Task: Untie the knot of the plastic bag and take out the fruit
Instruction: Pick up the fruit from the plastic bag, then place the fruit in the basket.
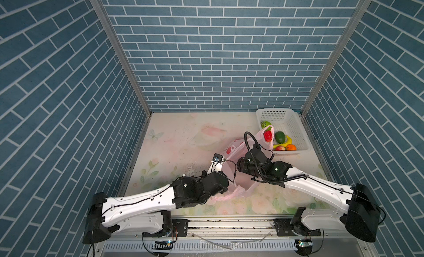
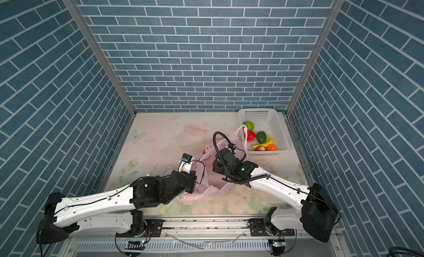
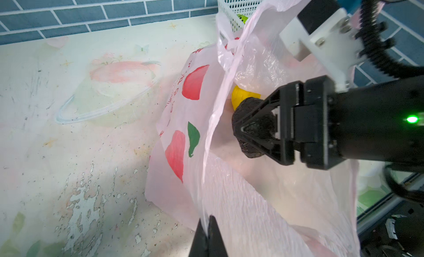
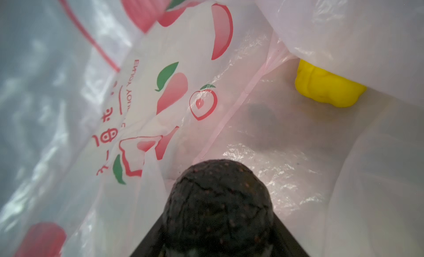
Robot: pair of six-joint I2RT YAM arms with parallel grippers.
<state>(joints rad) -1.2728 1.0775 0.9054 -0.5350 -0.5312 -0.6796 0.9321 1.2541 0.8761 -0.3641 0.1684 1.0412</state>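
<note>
Left wrist view: bag (image 3: 179, 106) mouth gapes open and no knot can be seen, so untying looks done. Unloading is well along. In a top view the white basket (image 1: 289, 120) at the far right corner of the counter (image 3: 68, 152) holds six fruit (image 1: 280, 137): green round, strawberry, green oval, banana, apple, orange. Left to do, as I judge it: lift out the dark avocado (image 3: 254, 152), drop it in the basket, then get the yellow fruit (image 4: 325, 88) lying deeper in the bag, part-covered by film. Can't tell if more hides under the folds.

Right arm comes in from the right, wrist bent down, right hand (image 3: 243, 127) inside the bag mouth. Its jaws are part-closed around the avocado, one on each side, and the fruit sits just clear of the bag floor. The right wrist view shows the avocado (image 4: 218, 205) filling the gap between the jaws.

Left arm is stretched low across the front. Left hand (image 3: 208, 221) is fully closed, pinching the bag's near rim, with film pulled taut from its tips and holding the mouth open. The bag lies mid-counter, between the two arms, just beside the basket.
</note>
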